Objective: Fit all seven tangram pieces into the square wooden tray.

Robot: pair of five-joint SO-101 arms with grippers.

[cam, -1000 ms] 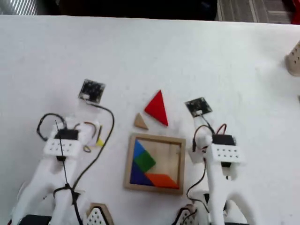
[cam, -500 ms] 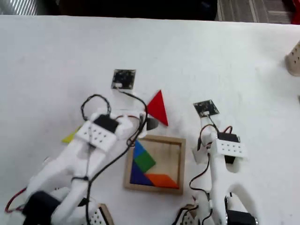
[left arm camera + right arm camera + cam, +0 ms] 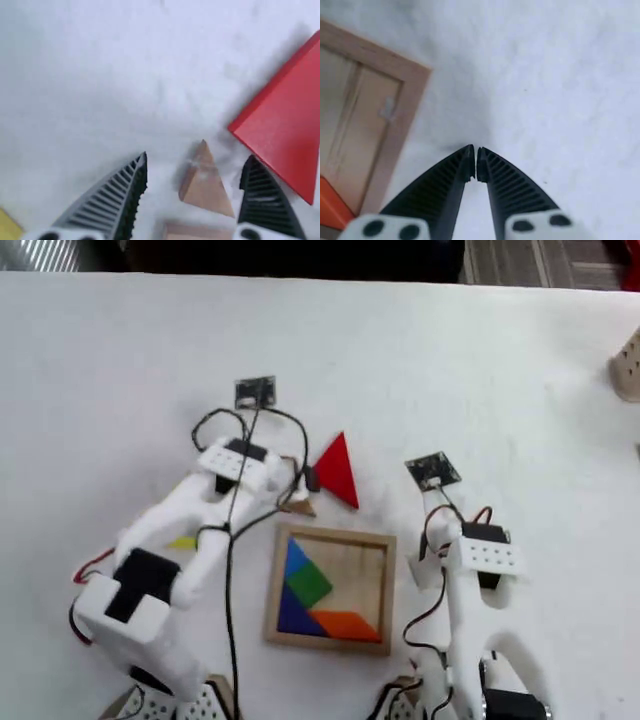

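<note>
Far left on the white desk [image 3: 120, 360], a yellow piece [image 3: 182, 542] lies flat beside my left arm, well apart from the tray

My left tool [image 3: 197, 167] hangs low over the desk with its jaws spread wide, one on either side of the tan triangle [image 3: 205, 182]. Neither finger touches the triangle, which lies flat between them. In the high view it peeks out from under the tool, just past the tray's far left corner

Just right of it lies the red triangle [image 3: 337, 470], flat on the desk with one point aimed away from me. Its edge is close to the tan piece, and I cannot tell if they touch

The tray [image 3: 330, 533] sits between my two arms. Inside it, blue [image 3: 291, 612] fills the left side, a green square [image 3: 308, 582] sits against it, and orange [image 3: 348, 623] lies along the near edge. Bare wood shows over the far and right parts

My right tool [image 3: 474, 165] is closed on nothing, its tips together over bare desk just outside the tray's right rim

At the far right edge of the desk stands a beige block with holes [image 3: 627, 365]
</note>
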